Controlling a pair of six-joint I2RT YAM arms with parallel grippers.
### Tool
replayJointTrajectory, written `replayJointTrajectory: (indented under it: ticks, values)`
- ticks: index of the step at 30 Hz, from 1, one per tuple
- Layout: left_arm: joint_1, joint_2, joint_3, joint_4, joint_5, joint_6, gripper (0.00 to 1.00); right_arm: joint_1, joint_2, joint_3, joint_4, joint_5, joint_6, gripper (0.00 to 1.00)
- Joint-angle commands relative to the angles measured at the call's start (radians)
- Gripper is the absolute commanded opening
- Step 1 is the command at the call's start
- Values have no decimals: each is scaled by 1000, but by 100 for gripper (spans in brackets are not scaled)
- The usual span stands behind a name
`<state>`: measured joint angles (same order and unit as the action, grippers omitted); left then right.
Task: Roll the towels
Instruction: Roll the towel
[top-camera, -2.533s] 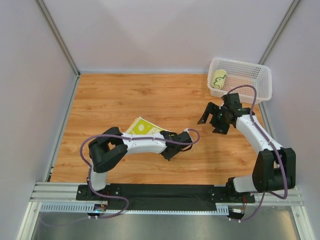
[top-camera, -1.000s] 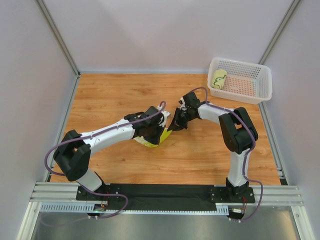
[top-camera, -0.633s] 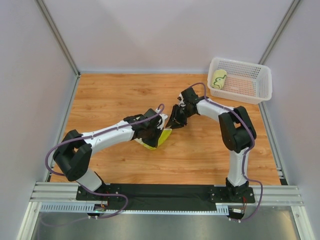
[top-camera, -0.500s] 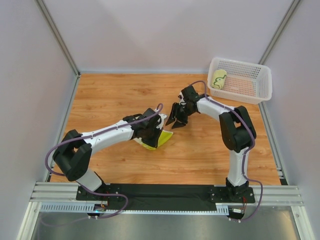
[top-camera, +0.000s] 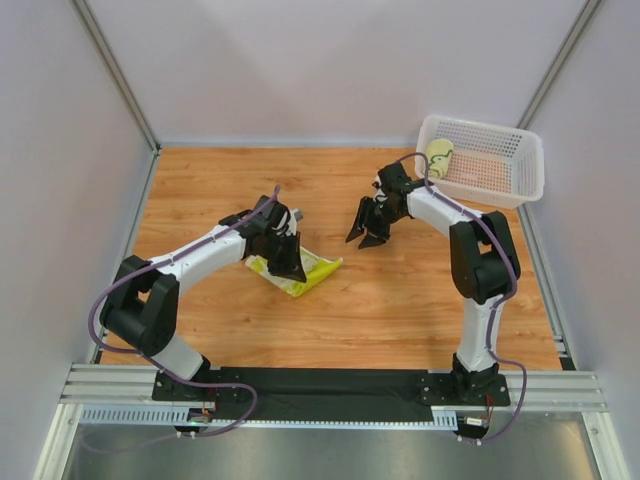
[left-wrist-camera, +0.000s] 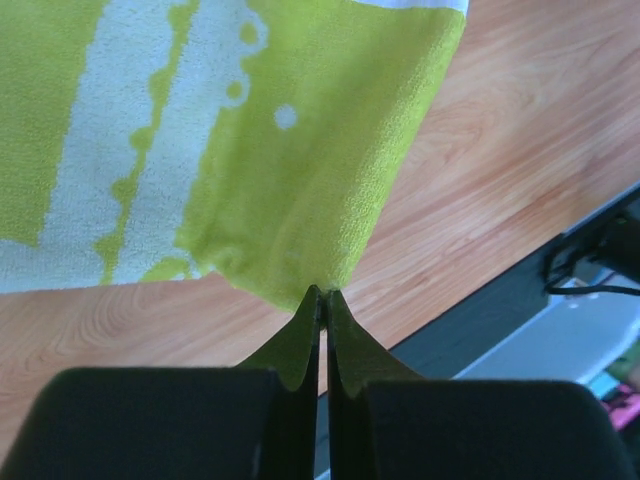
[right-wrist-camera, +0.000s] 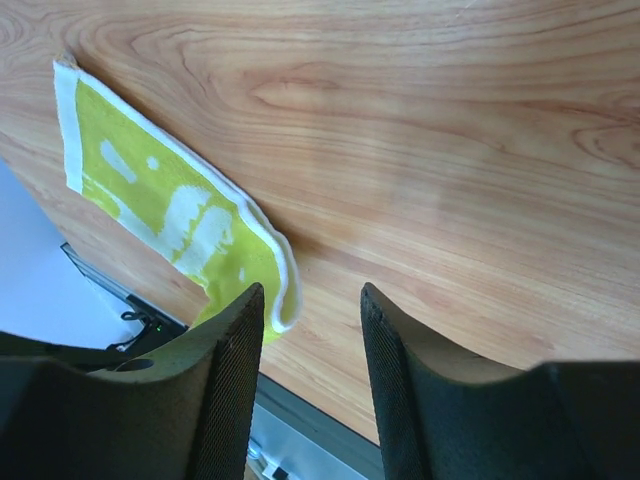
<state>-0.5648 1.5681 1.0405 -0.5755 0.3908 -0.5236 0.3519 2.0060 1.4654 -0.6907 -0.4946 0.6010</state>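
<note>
So the two-tool bit is over. A second ago both tools were bunched together on the towel (top-camera: 316, 272), and now the right tool (top-camera: 365, 237) has let go and backed off toward the basket (top-camera: 528, 182), jaws apart with nothing between them. The left tool (top-camera: 292, 267) stays pinched tight on one green corner and has dragged the cloth back its own way. The towel now hangs bent over the bench (top-camera: 400, 310), right under and just ahead of that tool and well apart from the right one. One rolled towel (top-camera: 438, 157) already sits in the basket. My guess is this one's only being laid out — the actual rolling hasn't started yet.
</note>
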Motion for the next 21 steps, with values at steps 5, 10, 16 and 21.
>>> replayJointTrajectory:
  ticks: [5,10,16,21]
  values:
    - [106,7,-49,13,134,-185,0,4,-85,3,8,-16,-33,43]
    - [141,15,-101,-17,120,-226,0,6,-121,-37,40,-64,-49,41]
    - [175,17,-166,5,120,-266,0,36,-153,-71,86,-131,-70,37]
    - [192,27,-192,26,112,-280,0,116,-158,-71,91,-154,-110,29]
